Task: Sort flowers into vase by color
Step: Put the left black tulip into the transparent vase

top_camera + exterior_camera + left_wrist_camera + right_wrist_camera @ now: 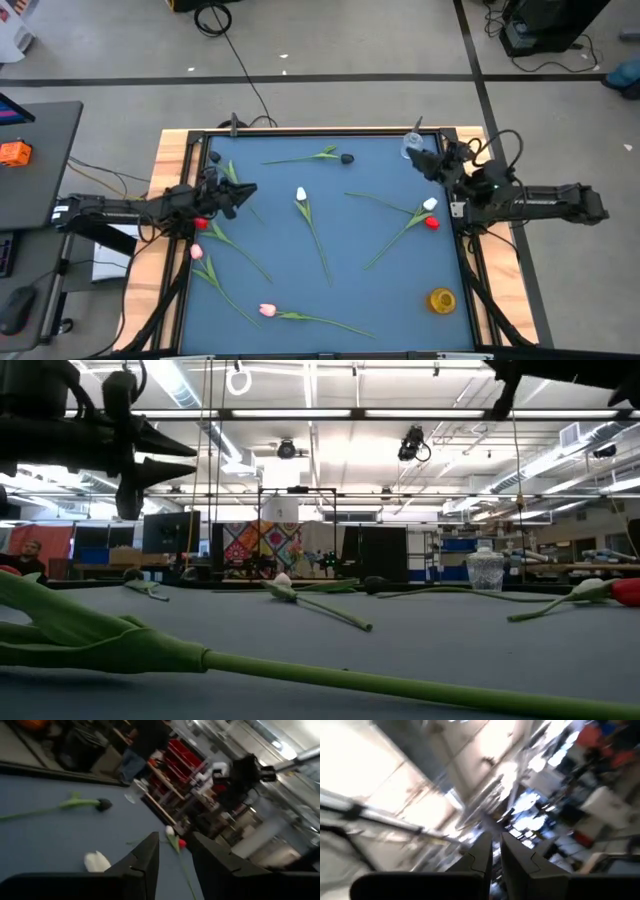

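Left pincer hangs over the left part of the blue surface, fingers a narrow gap apart and holding nothing; the left wrist view looks past them across the surface. Right pincer sits at the far right corner, just beside the clear vase, aimed up into the room, fingers almost closed and empty. Flowers lie flat and scattered: a black tulip near the far edge, a white tulip at centre, a white tulip touching a red tulip at the right, a red tulip and a pink tulip at the left edge, and another pink tulip near the front. A yellow vase stands at the front right corner. No flower appears in either vase, so sorting is judged to be at its start, with no flower in hand. The next move calls for a pincer to descend onto a thin stem, close on it and carry it to a vase. Which colour belongs to which vase cannot be told. The low view cuts off both arms and shows the nearest stem only in part; the right wrist view shows only a corner of the surface.
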`<state>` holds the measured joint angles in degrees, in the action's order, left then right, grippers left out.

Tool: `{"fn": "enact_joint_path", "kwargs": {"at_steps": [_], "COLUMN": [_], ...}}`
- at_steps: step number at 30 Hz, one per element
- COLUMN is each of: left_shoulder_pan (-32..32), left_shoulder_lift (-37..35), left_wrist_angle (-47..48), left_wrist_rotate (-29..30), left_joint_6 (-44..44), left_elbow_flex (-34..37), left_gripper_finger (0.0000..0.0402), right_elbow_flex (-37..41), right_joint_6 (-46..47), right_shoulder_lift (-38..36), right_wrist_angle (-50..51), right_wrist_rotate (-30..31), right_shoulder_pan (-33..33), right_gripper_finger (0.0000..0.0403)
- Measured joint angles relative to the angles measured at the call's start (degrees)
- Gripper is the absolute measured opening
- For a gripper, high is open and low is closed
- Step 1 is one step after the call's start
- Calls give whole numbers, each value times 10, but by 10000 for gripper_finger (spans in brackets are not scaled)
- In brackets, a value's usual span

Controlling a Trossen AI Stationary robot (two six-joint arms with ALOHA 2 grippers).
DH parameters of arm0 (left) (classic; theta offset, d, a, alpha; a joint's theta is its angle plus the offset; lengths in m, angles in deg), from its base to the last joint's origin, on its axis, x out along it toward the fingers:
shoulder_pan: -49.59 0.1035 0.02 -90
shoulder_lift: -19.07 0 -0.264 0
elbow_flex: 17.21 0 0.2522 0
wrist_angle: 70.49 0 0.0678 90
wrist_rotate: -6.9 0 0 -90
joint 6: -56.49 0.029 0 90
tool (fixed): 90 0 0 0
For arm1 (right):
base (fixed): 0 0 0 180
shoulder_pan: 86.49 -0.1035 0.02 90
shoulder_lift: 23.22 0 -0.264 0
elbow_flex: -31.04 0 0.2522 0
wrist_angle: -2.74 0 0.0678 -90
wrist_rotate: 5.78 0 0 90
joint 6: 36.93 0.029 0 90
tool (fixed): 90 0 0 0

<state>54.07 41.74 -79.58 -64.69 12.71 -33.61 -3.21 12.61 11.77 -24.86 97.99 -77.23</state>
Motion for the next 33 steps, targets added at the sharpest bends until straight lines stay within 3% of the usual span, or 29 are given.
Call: {"fn": "enact_joint_path", "kwargs": {"at_steps": [4, 8, 15, 21, 28, 33], "left_shoulder_pan": [22, 54, 68, 59, 57, 105], "left_shoulder_lift": [44, 128, 267, 309, 323, 344], "left_wrist_angle": [74, 184, 297, 400, 480, 531], "left_wrist_rotate": [21, 25, -13, -23, -30, -34], "left_joint_6": [21, 41, -53, -193, -303, -389], "left_elbow_flex": [-67, -157, -273, -282, -282, -282], "left_gripper_finger": [121, 121, 123, 128, 128, 128], "right_elbow_flex": [-2, -2, -2, -2, -2, -2], "right_joint_6": [5, 2, -63, -31, -25, -19], "right_shoulder_lift": [7, 7, 14, 14, 14, 14], "right_wrist_angle": [93, 213, 331, 474, 578, 615], "right_wrist_rotate": [6, -57, -141, -139, -161, -162], "right_shoulder_pan": [26, 56, 92, 121, 131, 131], "right_gripper_finger": [48, 48, 75, 103, 105, 105]}}
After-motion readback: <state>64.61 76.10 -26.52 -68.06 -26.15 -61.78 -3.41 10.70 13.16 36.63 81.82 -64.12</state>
